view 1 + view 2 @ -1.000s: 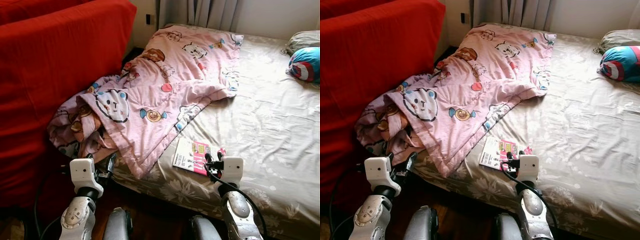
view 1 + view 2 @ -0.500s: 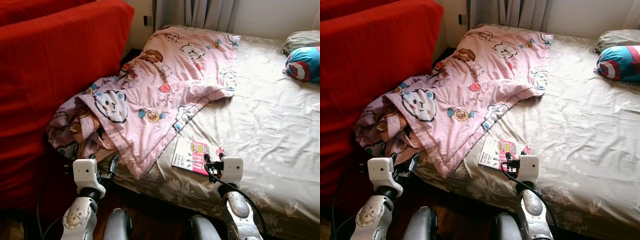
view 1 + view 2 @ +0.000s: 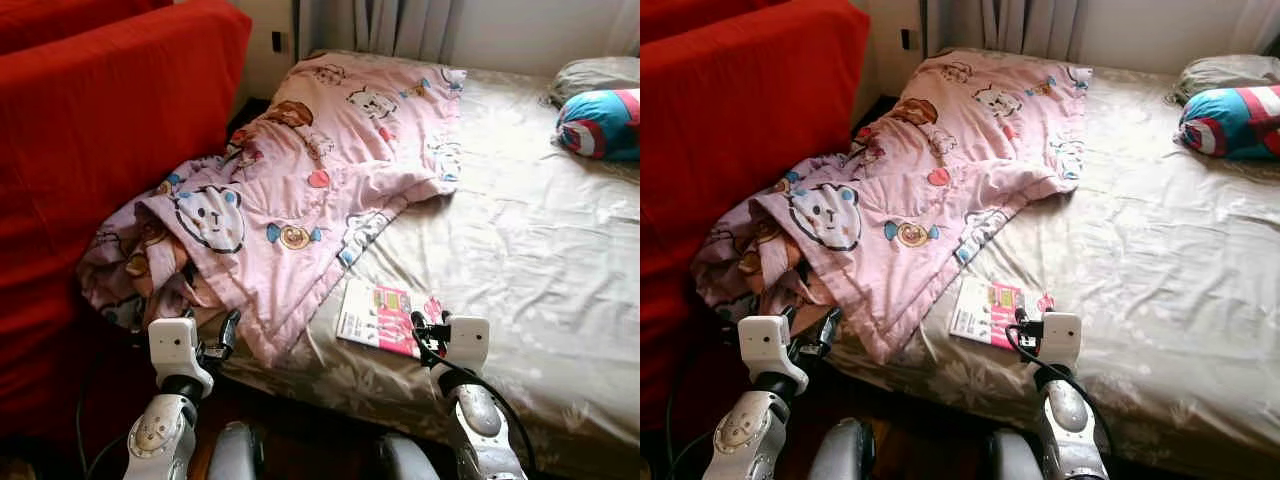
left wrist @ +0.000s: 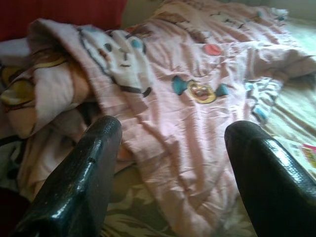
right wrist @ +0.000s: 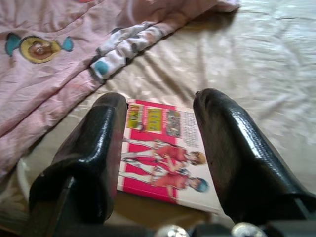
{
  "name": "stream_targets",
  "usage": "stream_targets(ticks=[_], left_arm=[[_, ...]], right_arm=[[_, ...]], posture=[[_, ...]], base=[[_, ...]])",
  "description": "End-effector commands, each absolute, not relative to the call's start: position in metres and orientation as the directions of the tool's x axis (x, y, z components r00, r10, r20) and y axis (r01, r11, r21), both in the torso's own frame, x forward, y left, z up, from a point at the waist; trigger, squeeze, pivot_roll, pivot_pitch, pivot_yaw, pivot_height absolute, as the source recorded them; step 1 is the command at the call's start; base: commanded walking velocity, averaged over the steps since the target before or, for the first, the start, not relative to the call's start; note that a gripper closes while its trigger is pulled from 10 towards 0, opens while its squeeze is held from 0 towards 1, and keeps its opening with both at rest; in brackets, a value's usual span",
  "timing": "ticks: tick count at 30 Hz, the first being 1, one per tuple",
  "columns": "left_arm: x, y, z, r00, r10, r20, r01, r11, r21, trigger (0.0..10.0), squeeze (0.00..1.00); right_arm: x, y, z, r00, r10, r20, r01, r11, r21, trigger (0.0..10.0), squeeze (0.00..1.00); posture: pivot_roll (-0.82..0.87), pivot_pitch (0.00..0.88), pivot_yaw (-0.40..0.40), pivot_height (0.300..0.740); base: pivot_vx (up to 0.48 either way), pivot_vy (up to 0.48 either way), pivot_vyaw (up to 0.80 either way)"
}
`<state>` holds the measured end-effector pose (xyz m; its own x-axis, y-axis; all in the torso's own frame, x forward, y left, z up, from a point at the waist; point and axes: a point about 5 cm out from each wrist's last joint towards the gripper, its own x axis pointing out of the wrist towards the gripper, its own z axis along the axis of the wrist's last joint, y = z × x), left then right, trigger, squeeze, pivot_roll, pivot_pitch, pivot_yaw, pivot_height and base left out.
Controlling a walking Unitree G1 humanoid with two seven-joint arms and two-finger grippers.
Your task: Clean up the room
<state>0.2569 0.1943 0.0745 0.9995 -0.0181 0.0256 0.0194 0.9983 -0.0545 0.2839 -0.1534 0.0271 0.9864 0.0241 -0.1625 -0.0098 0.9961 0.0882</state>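
Observation:
A pink cartoon quilt point(image 3: 320, 170) lies crumpled across the near left part of the bed point(image 3: 540, 250), and its bunched end hangs off the edge beside the red sofa. A pink and white book point(image 3: 375, 313) lies flat on the beige sheet near the bed's front edge. My right gripper point(image 3: 431, 324) is open, just short of the book's near right corner. In the right wrist view the book point(image 5: 163, 163) lies between the fingers point(image 5: 98, 143). My left gripper point(image 3: 222, 337) is open and empty, low at the bed's edge just short of the quilt's hanging hem point(image 4: 187, 163).
A tall red sofa point(image 3: 90, 140) stands tight against the bed on the left, with a narrow dark gap between them. A blue and red cushion point(image 3: 600, 122) and a grey pillow point(image 3: 585, 75) sit at the far right. Curtains point(image 3: 400, 25) hang behind the bed.
The whole picture has slid slightly to the left, so the camera has moved. Both grippers stay open and hold their places by the quilt and the book.

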Motion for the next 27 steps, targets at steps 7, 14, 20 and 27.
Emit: stream_targets(ticks=[7,14,20,27], left_arm=[[0.2556,0.1951,0.0742,1.0,-0.012,0.019,0.013,0.998,-0.057,10.0,0.0],[0.2563,0.1952,0.0749,1.0,-0.006,0.023,0.007,0.998,-0.066,10.0,0.0],[0.2578,0.1948,0.076,1.0,-0.011,0.026,0.012,0.998,-0.063,10.0,0.0],[0.2569,0.1947,0.0764,1.0,-0.013,0.025,0.015,0.998,-0.061,10.0,0.0]], right_arm=[[0.284,-0.1506,0.0261,0.985,0.034,-0.167,-0.019,0.996,0.091,10.0,0.0],[0.2843,-0.1508,0.0259,0.985,0.032,-0.169,-0.017,0.996,0.09,10.0,0.0],[0.2846,-0.1499,0.0254,0.984,0.031,-0.173,-0.015,0.996,0.09,10.0,0.0],[0.286,-0.1511,0.0254,0.984,0.023,-0.178,-0.008,0.996,0.084,10.0,0.0]], posture=[[-0.03,0.133,-0.033,0.614],[-0.03,0.135,-0.033,0.614],[-0.03,0.14,-0.03,0.614],[-0.03,0.149,-0.027,0.614]], base=[[0.275,0.0,0.0],[0.08,0.0,0.0],[0.0,0.0,0.0],[0.0,0.0,0.0]])
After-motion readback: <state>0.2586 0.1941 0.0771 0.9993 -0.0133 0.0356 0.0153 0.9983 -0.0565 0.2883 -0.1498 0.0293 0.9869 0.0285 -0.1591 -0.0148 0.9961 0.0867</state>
